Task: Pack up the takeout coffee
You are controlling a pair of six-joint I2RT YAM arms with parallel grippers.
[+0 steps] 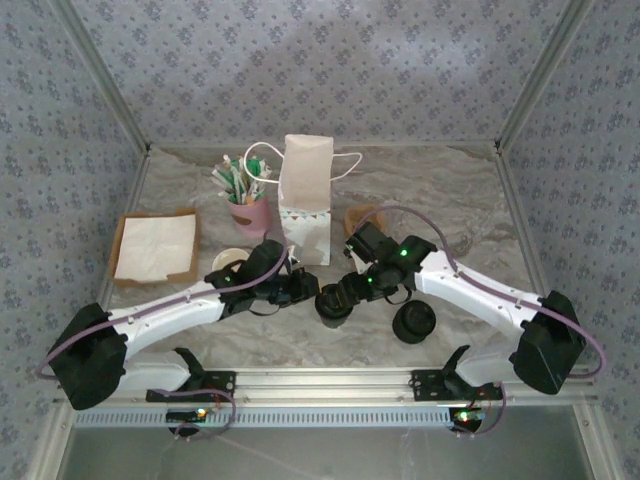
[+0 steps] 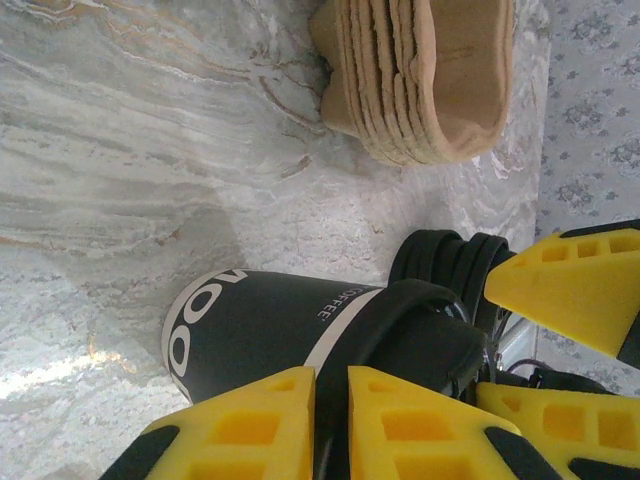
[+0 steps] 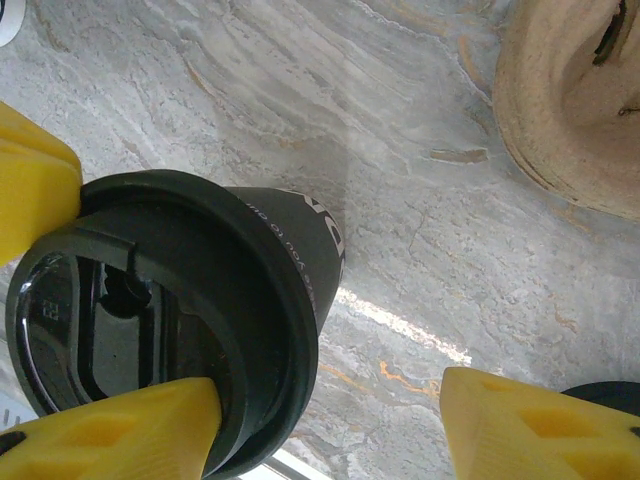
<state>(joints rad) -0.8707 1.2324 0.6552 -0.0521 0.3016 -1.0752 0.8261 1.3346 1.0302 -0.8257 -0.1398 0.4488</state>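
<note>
Left gripper: its yellow fingers are drawn almost together with only a narrow dark slit between them, and their tips sit right at the black lid of the takeout coffee. Whether the lid's rim is nipped in the slit or merely touched cannot be told. The coffee is a dark paper cup with white lettering. It extends away from these tips, lid end nearest and base farthest, over the marbled table. Right gripper: the jaws are partly open and hold nothing, with part of the lid and bare table showing between them. One finger overlaps the lid's edge and the other finger stands clear of the cup's side, so the cup lies toward the first finger rather than centred in the gap. From above, the cup sits between the two grippers, just beside each. Beyond the cup, apart from it, lies a stack of brown sleeves. Farther out, a white paper bag stands upright behind both grippers. A pink cup of sticks and a napkin tray lie beyond the left gripper, and a black round stack is near the right one.
</note>
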